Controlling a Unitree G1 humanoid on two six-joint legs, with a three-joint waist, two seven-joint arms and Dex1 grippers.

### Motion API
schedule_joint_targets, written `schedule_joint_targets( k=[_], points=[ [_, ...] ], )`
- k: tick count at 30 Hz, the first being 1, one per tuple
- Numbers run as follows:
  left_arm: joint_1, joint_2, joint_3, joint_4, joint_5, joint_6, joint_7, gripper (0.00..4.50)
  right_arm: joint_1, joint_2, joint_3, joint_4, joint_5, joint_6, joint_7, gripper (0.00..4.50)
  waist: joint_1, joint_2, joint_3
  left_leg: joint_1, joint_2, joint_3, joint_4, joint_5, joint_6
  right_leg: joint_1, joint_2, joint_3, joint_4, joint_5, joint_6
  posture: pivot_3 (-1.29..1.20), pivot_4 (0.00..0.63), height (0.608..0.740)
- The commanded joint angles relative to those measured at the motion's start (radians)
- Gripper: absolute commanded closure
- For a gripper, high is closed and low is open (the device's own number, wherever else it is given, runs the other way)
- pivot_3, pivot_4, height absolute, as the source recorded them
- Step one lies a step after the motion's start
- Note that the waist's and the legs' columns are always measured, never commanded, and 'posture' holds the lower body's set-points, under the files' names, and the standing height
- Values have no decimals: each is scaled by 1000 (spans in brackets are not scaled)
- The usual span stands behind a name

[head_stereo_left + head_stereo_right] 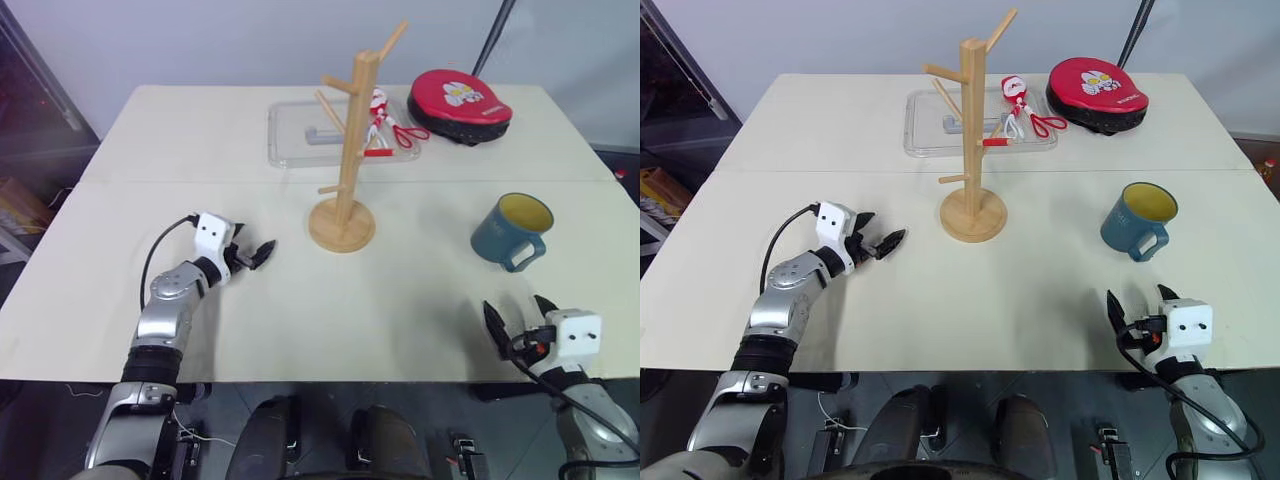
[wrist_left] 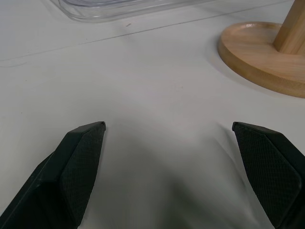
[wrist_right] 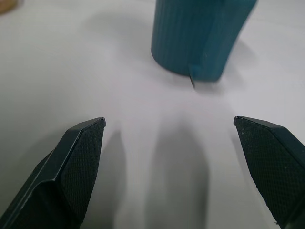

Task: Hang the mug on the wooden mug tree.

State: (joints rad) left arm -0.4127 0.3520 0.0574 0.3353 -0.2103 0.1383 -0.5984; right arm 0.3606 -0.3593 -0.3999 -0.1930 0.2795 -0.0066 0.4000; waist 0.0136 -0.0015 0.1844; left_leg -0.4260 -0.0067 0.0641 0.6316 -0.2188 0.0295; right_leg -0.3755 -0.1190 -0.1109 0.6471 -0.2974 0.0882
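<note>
The dusty-blue mug [image 1: 512, 232] with a yellow inside stands upright on the right side of the table, its handle turned toward the front edge. The wooden mug tree [image 1: 352, 140] rises from its round disc base at the table's middle. My right gripper [image 1: 515, 310] hovers near the front edge, short of the mug [image 3: 200, 38], open and holding nothing. My left gripper [image 1: 262, 250] is open too, low over the table to the left of the tree's base [image 2: 259, 52] and pointing toward it, apart from it.
A clear plastic tray [image 1: 290, 135] lies behind the tree, with red-handled scissors [image 1: 400, 135] and a red-and-white item at its right end. A red round pad [image 1: 458, 105] sits at the back right. The table's front edge runs just below my right gripper.
</note>
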Motion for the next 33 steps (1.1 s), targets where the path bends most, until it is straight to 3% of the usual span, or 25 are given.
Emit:
schedule_joint_targets(
  k=[1, 14, 25, 33],
  points=[
    [5, 7, 8, -45, 2, -10, 8, 0, 3, 1, -24, 22, 12, -47, 13, 22, -1, 0, 0, 0, 0, 0, 0, 0, 0, 0, 0, 0, 0, 0, 0, 0, 150, 739],
    [38, 14, 18, -114, -73, -6, -108, 0, 20, 34, -6, -4, -18, -82, -43, 22, -1, 0, 0, 0, 0, 0, 0, 0, 0, 0, 0, 0, 0, 0, 0, 0, 150, 739],
    [101, -12, -71, -309, -171, 16, -292, 0, -68, 221, 55, -132, -239, 2, -403, 22, -2, 2, -1, 0, 0, 0, 0, -2, -3, -1, -1, 1, 0, 0, 0, 0, 150, 739],
    [121, 4, -166, -483, -229, 107, -379, 0, -210, 234, 85, -130, -347, 110, -527, 22, -3, 3, -2, 0, 0, 0, 0, 0, -2, -1, 0, 1, 0, 0, -1, 0, 150, 739]
  ],
)
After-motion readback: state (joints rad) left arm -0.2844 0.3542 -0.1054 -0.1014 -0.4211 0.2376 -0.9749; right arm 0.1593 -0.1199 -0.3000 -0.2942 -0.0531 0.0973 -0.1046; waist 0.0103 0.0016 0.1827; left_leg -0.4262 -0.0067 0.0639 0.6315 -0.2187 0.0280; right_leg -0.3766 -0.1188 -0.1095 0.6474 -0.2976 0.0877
